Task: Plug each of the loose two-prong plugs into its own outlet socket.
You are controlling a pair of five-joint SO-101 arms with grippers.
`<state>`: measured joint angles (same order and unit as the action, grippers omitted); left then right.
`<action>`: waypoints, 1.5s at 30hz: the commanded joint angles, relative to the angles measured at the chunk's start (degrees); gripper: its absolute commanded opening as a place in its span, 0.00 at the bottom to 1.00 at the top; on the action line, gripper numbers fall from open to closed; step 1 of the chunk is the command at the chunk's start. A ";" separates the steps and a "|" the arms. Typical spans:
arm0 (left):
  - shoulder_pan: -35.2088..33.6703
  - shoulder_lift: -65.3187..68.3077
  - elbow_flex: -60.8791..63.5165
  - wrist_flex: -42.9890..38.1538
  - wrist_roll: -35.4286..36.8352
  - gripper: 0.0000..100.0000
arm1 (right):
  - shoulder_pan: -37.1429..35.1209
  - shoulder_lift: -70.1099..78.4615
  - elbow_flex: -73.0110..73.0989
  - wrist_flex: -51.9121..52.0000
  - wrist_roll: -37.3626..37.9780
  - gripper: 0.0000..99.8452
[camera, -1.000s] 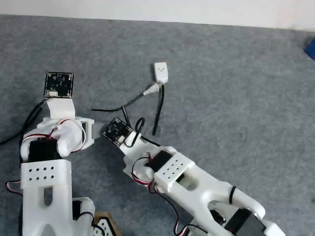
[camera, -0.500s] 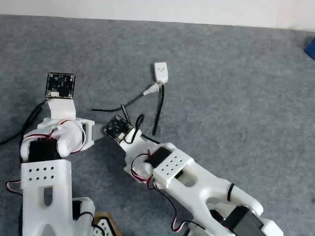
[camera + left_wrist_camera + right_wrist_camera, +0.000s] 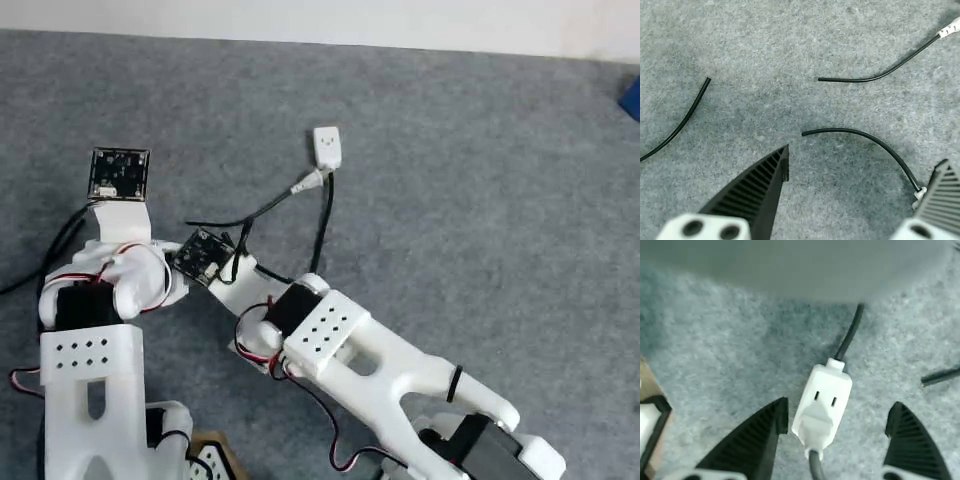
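Right gripper (image 3: 840, 407) spread around white socket (image 3: 829, 390), plug (image 3: 813, 426) apparently seated in it, left gripper (image 3: 864, 157) spread over mat (image 3: 765, 40), black cable (image 3: 860, 135) near its tips.

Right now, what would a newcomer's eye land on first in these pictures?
Two white arms meet at the left of the grey carpet in the high view, the right arm slanting in beside the left arm. Between the right arm's open jaws lies a white outlet socket; beneath the left arm's open jaws, loose black cord ends.
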<state>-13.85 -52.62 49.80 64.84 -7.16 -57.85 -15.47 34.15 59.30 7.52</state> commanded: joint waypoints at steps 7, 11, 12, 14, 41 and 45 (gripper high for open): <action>0.22 -0.31 -2.07 0.00 -0.53 0.43 | 5.76 -12.35 -0.48 5.05 0.18 0.30; 0.22 -0.31 -2.07 0.09 -0.53 0.43 | 7.69 -15.60 3.91 4.88 1.32 0.30; 0.22 -0.31 -2.07 0.09 -0.53 0.43 | 7.60 -15.69 4.70 4.88 1.32 0.30; 0.22 -0.31 -2.07 0.18 -0.53 0.43 | 7.52 -15.69 6.02 3.74 1.23 0.30; 0.22 -0.22 -2.07 -0.09 -0.53 0.42 | 4.44 -15.52 9.36 2.95 -13.10 0.30; 0.22 -0.22 -1.45 -0.26 -0.53 0.42 | 3.03 -15.52 9.54 2.86 -13.10 0.30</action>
<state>-13.85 -52.62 49.80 64.84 -7.16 -53.63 -29.89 43.91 61.85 -4.97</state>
